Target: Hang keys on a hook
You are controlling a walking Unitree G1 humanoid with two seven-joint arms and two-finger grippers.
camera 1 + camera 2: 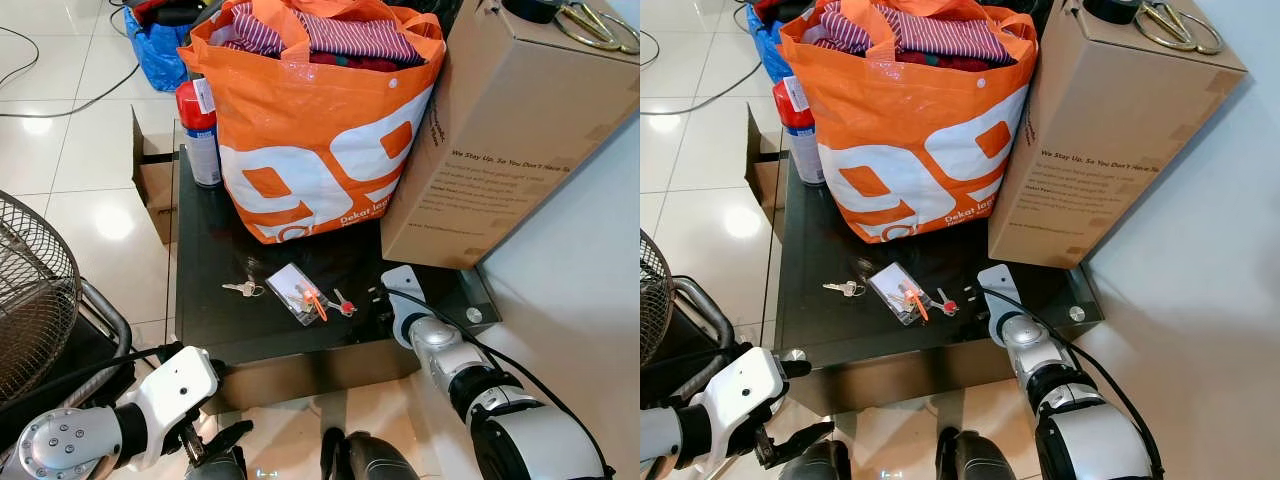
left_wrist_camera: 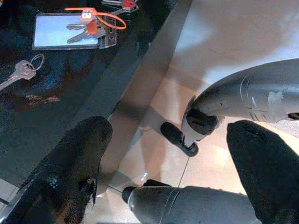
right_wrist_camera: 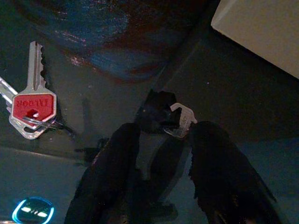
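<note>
Step in hand, as I read it: reach-to-pick, nothing hung yet. Right gripper is low over the black glass table at lower centre-right of the head view, fingers narrowly apart around a small white clip, not clamped on it. Red-tagged key lies just beside, at the left of the wrist view. More keys w/ an orange loop rest on a clear ID sleeve mid-table; a plain silver key pair sits near, to its left. Left gripper hangs higher, just off the table's front edge, fingers wide, empty. No hook seen.

Next move prob. needs the right gripper shifted toward the red-tagged key, then a close on it.

Containers: orange shopping bag, upper centre, stuffed w/ striped clothes; cardboard box upper right, scissors on top.
</note>
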